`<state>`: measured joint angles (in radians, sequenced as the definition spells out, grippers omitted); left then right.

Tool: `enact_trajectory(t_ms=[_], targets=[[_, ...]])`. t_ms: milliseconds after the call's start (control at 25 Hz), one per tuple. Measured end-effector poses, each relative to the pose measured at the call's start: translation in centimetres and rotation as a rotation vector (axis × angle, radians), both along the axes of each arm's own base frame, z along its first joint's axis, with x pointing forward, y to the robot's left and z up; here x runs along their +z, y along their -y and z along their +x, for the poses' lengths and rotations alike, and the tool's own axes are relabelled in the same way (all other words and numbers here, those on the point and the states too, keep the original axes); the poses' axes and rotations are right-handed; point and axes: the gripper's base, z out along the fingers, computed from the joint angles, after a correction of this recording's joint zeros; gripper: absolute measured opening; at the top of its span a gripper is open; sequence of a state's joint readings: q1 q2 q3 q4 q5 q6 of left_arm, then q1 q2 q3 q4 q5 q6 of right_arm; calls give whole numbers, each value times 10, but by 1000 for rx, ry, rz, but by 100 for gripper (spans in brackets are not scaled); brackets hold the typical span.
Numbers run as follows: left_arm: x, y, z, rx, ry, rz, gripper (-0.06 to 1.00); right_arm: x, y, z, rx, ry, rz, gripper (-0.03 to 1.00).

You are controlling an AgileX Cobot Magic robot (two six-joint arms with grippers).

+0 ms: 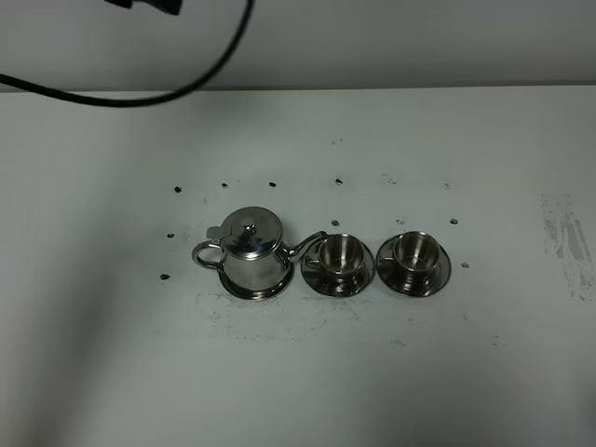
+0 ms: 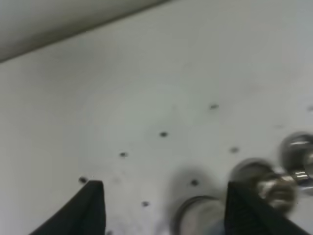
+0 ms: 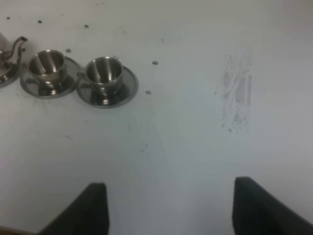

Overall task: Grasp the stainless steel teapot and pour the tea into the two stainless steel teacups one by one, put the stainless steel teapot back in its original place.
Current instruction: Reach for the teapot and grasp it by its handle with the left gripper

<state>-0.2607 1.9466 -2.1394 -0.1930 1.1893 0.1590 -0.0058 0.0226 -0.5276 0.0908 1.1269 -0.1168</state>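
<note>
The stainless steel teapot stands upright on a round steel dish, its original place, handle to the left and spout toward the cups. Two stainless steel teacups sit on saucers in a row to its right. The tea is hidden. The right wrist view shows both cups and the teapot's spout, far from my open right gripper. My left gripper is open above the table, with blurred steel pieces past its fingertips. Only my left gripper's fingertips appear at the top edge of the high view.
A black cable hangs across the top left of the high view. Small dark holes dot the white table behind the set. A scuffed patch marks the table at the right.
</note>
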Motion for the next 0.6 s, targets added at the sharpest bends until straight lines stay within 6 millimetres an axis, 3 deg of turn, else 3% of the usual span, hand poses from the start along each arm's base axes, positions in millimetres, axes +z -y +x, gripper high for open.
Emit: enact_trajectory(t_ms=[320,600], targets=[[-50,75,3,-97,30,291,53,0,0,0,0,0,0,56],[-95,81,19,-69,-7,544,53,0,0,0,0,0,0,56]])
